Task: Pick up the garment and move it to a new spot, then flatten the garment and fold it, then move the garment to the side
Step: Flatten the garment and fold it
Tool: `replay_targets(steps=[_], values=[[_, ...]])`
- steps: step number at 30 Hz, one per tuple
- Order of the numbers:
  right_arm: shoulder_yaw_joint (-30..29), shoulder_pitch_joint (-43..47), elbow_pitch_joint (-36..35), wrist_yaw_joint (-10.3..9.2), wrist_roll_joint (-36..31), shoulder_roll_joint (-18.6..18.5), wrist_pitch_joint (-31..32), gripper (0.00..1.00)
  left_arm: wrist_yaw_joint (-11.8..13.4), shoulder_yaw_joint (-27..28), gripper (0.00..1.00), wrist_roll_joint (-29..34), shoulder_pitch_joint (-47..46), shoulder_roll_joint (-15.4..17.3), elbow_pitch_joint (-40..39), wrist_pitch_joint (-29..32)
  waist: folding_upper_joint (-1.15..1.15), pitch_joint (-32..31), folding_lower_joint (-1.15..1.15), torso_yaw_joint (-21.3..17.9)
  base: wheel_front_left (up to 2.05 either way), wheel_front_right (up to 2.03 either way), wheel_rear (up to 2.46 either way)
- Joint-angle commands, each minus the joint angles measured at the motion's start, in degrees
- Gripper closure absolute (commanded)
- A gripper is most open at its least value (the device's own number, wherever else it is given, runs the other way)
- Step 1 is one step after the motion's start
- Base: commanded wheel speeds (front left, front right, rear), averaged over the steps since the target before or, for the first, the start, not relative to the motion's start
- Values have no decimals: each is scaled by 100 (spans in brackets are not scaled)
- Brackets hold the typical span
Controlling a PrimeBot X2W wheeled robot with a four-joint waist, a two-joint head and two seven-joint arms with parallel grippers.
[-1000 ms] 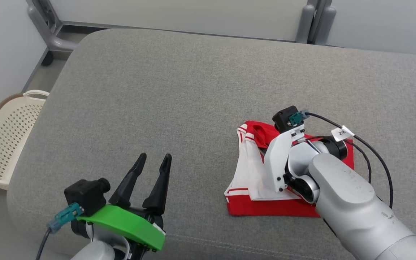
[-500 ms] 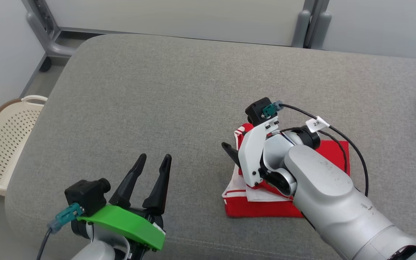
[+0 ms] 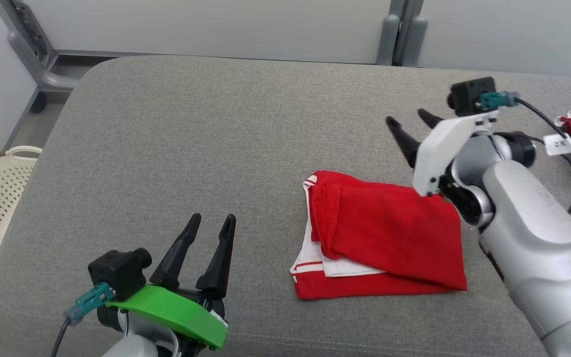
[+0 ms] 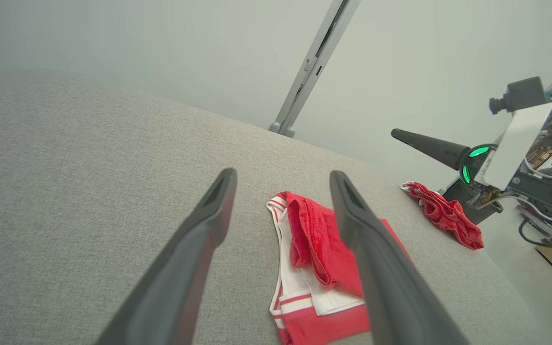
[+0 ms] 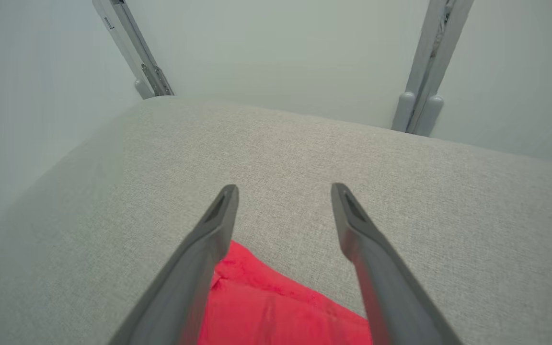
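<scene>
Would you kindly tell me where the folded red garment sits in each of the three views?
Head view: the garment lies right of centre, in the lower half.
Left wrist view: lower centre, just beyond the left tool, partly hidden by one finger.
Right wrist view: at the bottom edge, below the open right tool.
Shared landmark: the grey cushion it lies on.
</scene>
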Motion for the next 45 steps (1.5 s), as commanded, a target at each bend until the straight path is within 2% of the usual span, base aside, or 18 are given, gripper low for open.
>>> replay_targets(steps=[1,3,4,5,6,9,13,19,28,35,45], values=[[-132,216,-32,-2,-67,-123,-55,61,19,-18,0,36,44,-10,-12,7,0,-2,0,-18,0,0,0],[-304,384,-97,-2,-159,-301,-83,82,11,-31,0,33,61,-20,-6,8,0,1,0,-38,0,0,0],[-304,384,-97,-2,-159,-301,-83,82,11,-31,0,33,61,-20,-6,8,0,1,0,-38,0,0,0],[-360,484,-151,-2,-179,-353,-129,95,6,-36,0,25,74,-24,-1,8,0,3,0,-51,0,0,0],[-392,601,-208,-2,-191,-395,-155,100,2,-36,0,20,86,-25,5,6,0,4,0,-64,0,0,0],[-391,924,-322,-2,-327,-469,-264,100,-10,-37,0,4,112,-27,19,1,0,11,0,-89,0,0,0],[-309,1236,-331,-2,-424,-326,-401,100,-30,-39,0,-14,82,-40,21,11,0,56,0,-39,0,0,0],[-82,1363,129,-2,-748,-50,-687,100,-77,-48,0,41,-72,-78,25,25,0,217,0,274,0,0,0],[-34,887,1279,-2,-1022,352,-1087,100,-161,-101,0,80,-220,-201,93,37,0,477,0,895,0,0,0],[59,352,2113,-2,-1305,379,-1288,100,-227,-95,0,92,-274,-287,182,9,0,595,0,1305,0,0,0],[687,-154,2618,-2,-1634,385,-1384,100,-291,-26,0,120,-229,-394,249,-43,0,672,0,1505,0,0,0]])
